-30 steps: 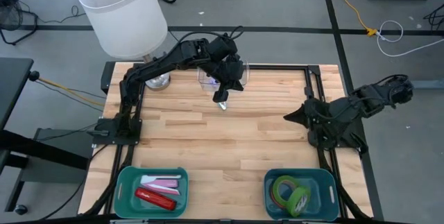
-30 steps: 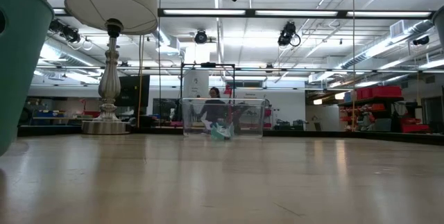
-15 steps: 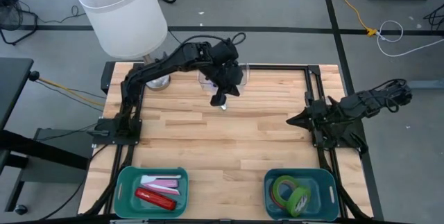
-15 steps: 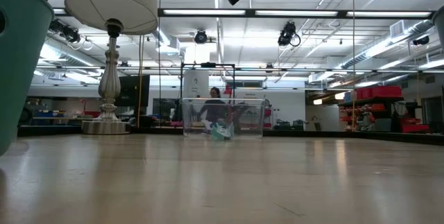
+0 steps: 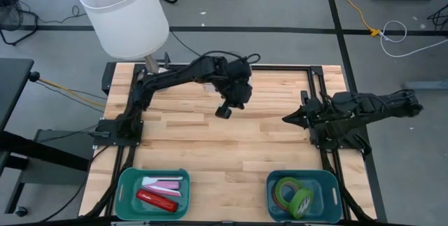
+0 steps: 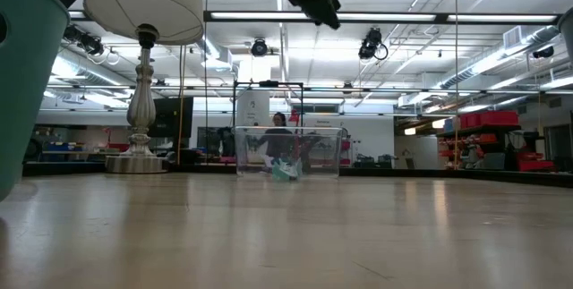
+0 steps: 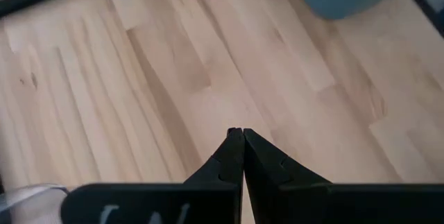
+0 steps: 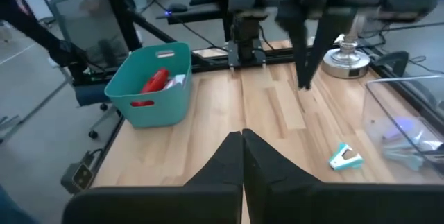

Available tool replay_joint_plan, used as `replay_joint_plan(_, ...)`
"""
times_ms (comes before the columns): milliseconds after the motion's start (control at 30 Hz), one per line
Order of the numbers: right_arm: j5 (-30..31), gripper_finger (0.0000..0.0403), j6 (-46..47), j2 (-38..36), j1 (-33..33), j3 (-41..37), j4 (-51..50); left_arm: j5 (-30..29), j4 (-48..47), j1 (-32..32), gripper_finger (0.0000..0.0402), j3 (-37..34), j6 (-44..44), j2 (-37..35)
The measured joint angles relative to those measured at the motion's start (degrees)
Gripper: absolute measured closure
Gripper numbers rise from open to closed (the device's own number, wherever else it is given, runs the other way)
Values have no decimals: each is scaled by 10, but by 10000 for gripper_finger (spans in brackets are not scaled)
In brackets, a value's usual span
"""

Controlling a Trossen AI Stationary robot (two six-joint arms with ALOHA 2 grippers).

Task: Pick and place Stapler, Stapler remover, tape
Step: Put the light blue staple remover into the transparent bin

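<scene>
The tape (image 5: 292, 192), green rings and a red-pink one, lies in the right teal bin (image 5: 329, 180). A red stapler (image 5: 156, 199) lies in the left teal bin (image 5: 126, 184), also seen in the right wrist view (image 8: 154, 82). A small teal-and-white stapler remover (image 8: 345, 157) lies on the wood beside a clear container (image 8: 409, 113); the left arm hides it from above. My left gripper (image 5: 224, 111) hangs shut above the far middle of the table (image 7: 238, 135). My right gripper (image 5: 285, 119) is shut at the table's right side (image 8: 241, 135).
A lamp with a white shade (image 5: 122, 12) stands at the far left corner, its base (image 6: 139, 159) on the table. A pink-and-white item (image 5: 164, 182) shares the left bin. The clear container (image 6: 288, 150) sits at the far edge. Bare wood (image 5: 231, 149) lies between the arms and the bins.
My left gripper has moved a little toward the near edge, turning as the arm stretched out. My right arm has flattened and its gripper has come down, entering the low view at top right. The stapler remover has stayed put.
</scene>
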Motion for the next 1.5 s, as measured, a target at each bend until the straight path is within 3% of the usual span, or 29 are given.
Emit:
replay_joint_plan(133,-30,403,0,0,-31,0,1,-18,-15,-1,387,-1,22,18)
replay_joint_plan(300,-54,403,-4,0,-50,0,1,-82,-35,-7,373,0,102,36)
replay_joint_plan(467,-54,403,-4,0,-55,0,-4,-113,-46,-7,312,0,157,48)
replay_joint_plan(733,-54,403,0,0,-55,0,-12,-140,-56,-8,199,0,163,68)
replay_joint_plan(967,-54,403,-1,0,-55,0,-12,-155,-71,-7,139,0,166,93)
replay_joint_plan(1267,-54,403,0,2,-55,0,-18,-182,-96,-7,121,-11,207,122)
replay_joint_plan(1500,-54,403,0,5,-55,0,-16,-243,-73,-2,135,-76,289,120)
